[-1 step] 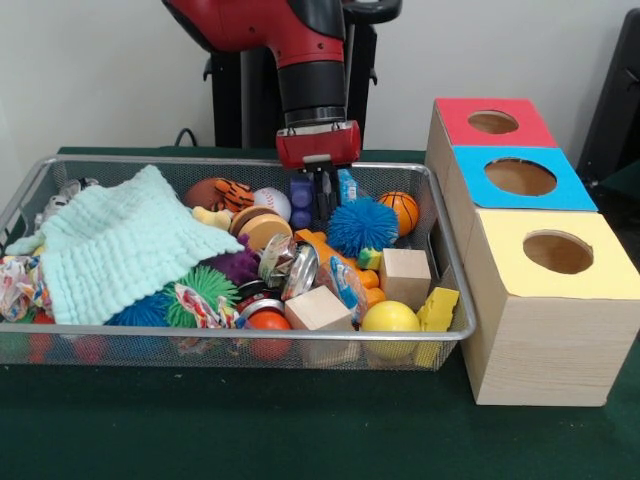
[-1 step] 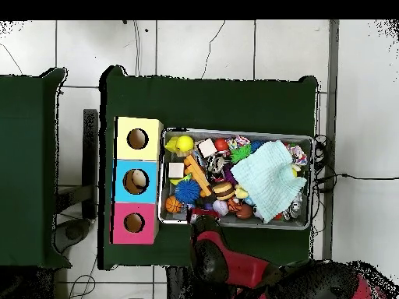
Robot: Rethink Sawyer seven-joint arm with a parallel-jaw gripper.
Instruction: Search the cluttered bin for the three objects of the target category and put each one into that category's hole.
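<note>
My gripper [image 1: 323, 197] hangs low over the back of the wire bin [image 1: 455, 300], between a blue block [image 1: 301, 196] and a blue spiky ball [image 1: 362, 225]. Nothing is visibly held. Close by lie a small basketball [image 1: 399, 210], a baseball [image 1: 272, 203], a striped tiger toy [image 1: 233, 193] and a burger toy [image 1: 263, 229]. At the front are a yellow ball [image 1: 390, 318], an orange ball [image 1: 268, 322] and two wooden cubes [image 1: 405, 275] [image 1: 318, 308]. To the right stands the wooden box with a red hole [image 1: 493, 122], a blue hole [image 1: 520, 177] and a yellow hole [image 1: 558, 252].
A pale green cloth [image 1: 125, 245] covers the bin's left half and hides what lies under it. A green spiky ball [image 1: 200, 290] and metal lids [image 1: 298, 268] crowd the middle, and a yellow wedge [image 1: 438, 308] stands in the front right corner. In the overhead view the arm [image 2: 210, 253] overhangs the bin's [image 2: 238, 131] lower edge.
</note>
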